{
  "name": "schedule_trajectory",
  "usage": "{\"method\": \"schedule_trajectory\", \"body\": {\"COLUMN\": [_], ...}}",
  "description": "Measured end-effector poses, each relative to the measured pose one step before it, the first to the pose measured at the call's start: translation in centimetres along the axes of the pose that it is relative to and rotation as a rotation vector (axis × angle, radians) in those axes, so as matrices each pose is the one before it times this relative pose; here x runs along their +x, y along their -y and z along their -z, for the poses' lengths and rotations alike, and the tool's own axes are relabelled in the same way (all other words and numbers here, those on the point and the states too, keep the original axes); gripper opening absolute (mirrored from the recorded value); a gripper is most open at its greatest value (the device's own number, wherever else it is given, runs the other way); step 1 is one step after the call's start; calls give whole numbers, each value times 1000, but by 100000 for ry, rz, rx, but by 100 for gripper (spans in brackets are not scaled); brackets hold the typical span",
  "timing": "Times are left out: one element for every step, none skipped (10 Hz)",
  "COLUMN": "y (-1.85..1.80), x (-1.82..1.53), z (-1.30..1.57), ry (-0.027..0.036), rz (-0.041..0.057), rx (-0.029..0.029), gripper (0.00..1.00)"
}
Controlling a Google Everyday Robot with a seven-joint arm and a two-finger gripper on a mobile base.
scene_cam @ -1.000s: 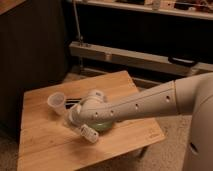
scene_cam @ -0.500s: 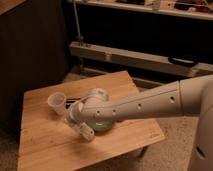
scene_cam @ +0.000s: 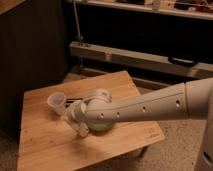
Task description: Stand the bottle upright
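Observation:
My arm reaches in from the right across the wooden table (scene_cam: 45, 145). The gripper (scene_cam: 75, 119) is at the arm's end, just left of the table's middle and well above the top. The small white bottle (scene_cam: 82, 131) lies tilted at the gripper's lower edge. The gripper holds it. The green bowl (scene_cam: 104, 127) sits right behind the bottle, mostly hidden by my wrist.
A translucent white cup (scene_cam: 56, 103) stands upright just left of the gripper. A long dark flat bar (scene_cam: 75, 100) lies behind the cup, partly hidden by the arm. A dark cabinet stands at the left and a shelf unit behind the table.
The gripper and the bottle have shifted slightly to the left, closer to the cup. The cup and bowl have not moved.

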Motion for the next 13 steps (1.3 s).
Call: {"method": "schedule_trajectory", "body": {"y": [182, 215, 186, 112, 56, 45, 4, -8, 4, -41, 37, -11, -44], "x": [-168, -133, -186, -88, -104, 28, -25, -19, 97, 22, 86, 56, 58], "z": [57, 155, 181, 108, 66, 14, -39, -67, -147, -122, -84, -86, -41], "ry": [222, 108, 159, 155, 263, 492, 886, 813, 1203, 739, 496, 343, -20], "rz": [379, -51, 48, -28, 0, -350, -402, -376, -581, -114, 187, 56, -416], "rx": [246, 256, 199, 111, 41, -54, -110, -149, -269, -266, -126, -324, -408], "gripper": [21, 21, 21, 21, 21, 21, 21, 21, 21, 21, 22, 29, 41]}}
